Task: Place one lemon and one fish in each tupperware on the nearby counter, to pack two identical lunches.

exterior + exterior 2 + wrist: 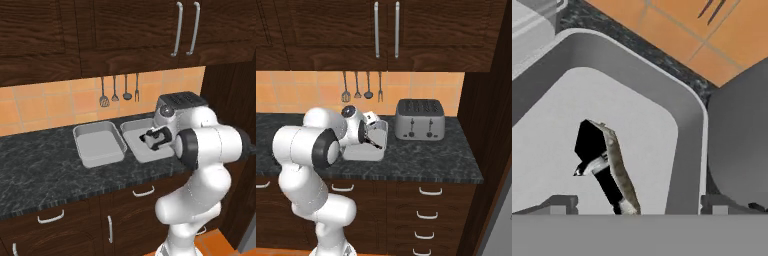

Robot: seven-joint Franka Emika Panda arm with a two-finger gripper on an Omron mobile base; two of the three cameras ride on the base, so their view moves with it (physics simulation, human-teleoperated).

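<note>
The counter (45, 160) runs dark and marbled under the wood wall cabinets (100, 30), with silver-handled drawers (428, 191) below and an orange tiled backsplash (45, 105) behind, where four utensils (120, 90) hang in a row. At the counter's right end, against the back edge, stands a steel toaster (419, 119).

The white arm (205, 150) bends over the right-hand part of the counter. Two light-grey trays sit side by side near the middle of the worktop — the left tupperware (98, 144) looks bare inside, shallow, with rounded corners and a flared rim. The right tupperware (141, 145) lies just beside the toaster, and the gripper (154, 139) hangs right over it.

In the hand view a fish (618, 170) lies on that tray's pale floor, near the middle: slender, silvery-olive along its flank, with a black patch beside it that I can't tell for shadow or part of its body. The claw's fingers (559, 204) stand wide apart on either side of the fish, not touching it.
</note>
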